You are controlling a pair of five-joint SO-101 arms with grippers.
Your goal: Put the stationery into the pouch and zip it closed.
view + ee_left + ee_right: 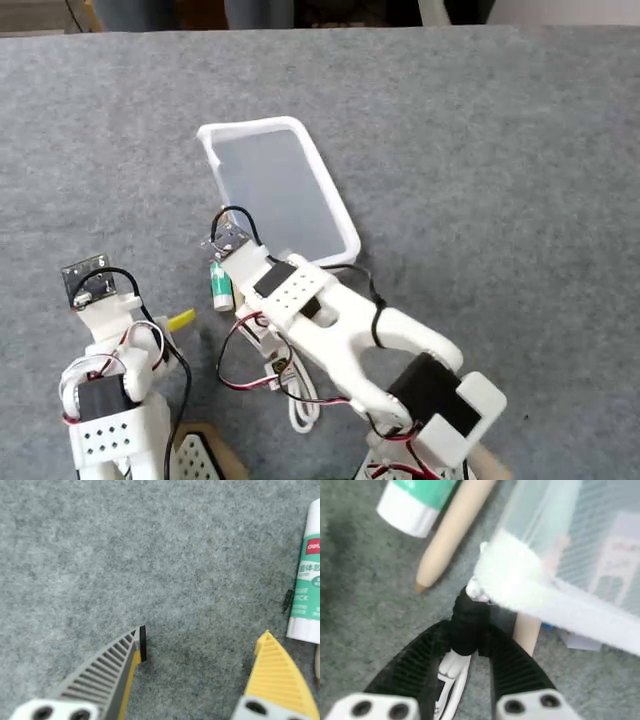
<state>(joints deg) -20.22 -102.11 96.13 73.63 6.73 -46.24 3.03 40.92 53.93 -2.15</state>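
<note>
Bundled white cable [468, 615], by its black tie, is pinched between the black fingers of the right gripper [470, 631], at the pouch corner nearest the arms' bases. Just beside that corner, outside the pouch, a pencil [454, 530] and a glue stick [415, 502] lie side by side on the grey felt [125, 555]. Beyond the glue stick from the pouch, the left gripper [205, 640] hangs released over bare felt, holding nothing.

Translucent pouch [275, 190] lies flat, glue stick [220, 287] and pencil [452, 527] beside it.
</note>
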